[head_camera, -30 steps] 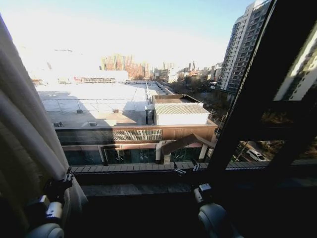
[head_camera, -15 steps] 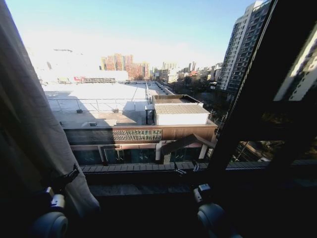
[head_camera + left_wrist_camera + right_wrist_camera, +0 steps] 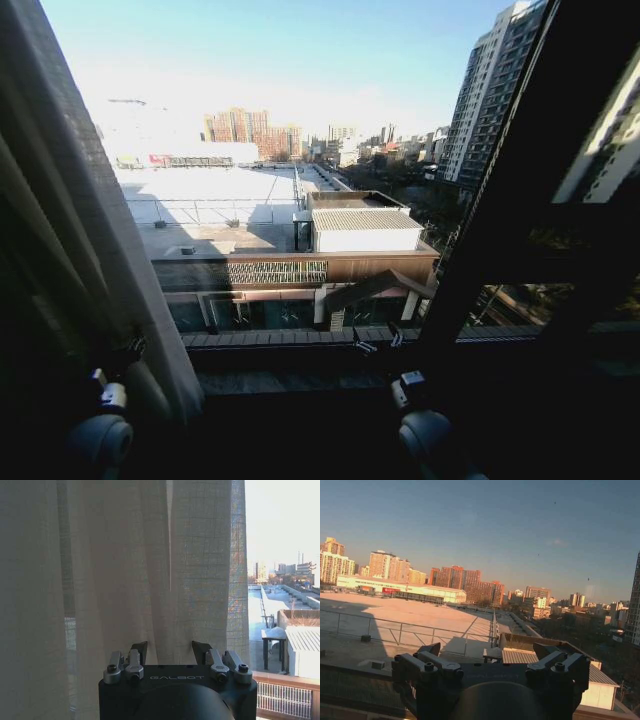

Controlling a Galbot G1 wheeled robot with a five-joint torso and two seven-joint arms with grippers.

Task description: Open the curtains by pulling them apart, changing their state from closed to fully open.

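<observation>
A sheer cream curtain [image 3: 70, 250] hangs bunched in long pleats along the left side of the window. My left gripper [image 3: 128, 348] is low against its lower folds. In the left wrist view the curtain [image 3: 120, 565] hangs just beyond the open left gripper [image 3: 170, 652], and its fingers [image 3: 138, 650] stand wide apart. My right gripper [image 3: 376, 340] is held low in front of the bare glass at the middle of the window. It is open [image 3: 489, 652] with nothing between its fingers [image 3: 431, 651].
A dark window frame bar [image 3: 520, 170] slants across the right side of the window. A dark sill [image 3: 300, 385] runs below the glass. Rooftops and city buildings [image 3: 360, 230] lie outside.
The curtain's free edge has spread to the right across the glass, covering more of the window's left side. The left gripper stays low against the fabric. The right arm has not moved.
</observation>
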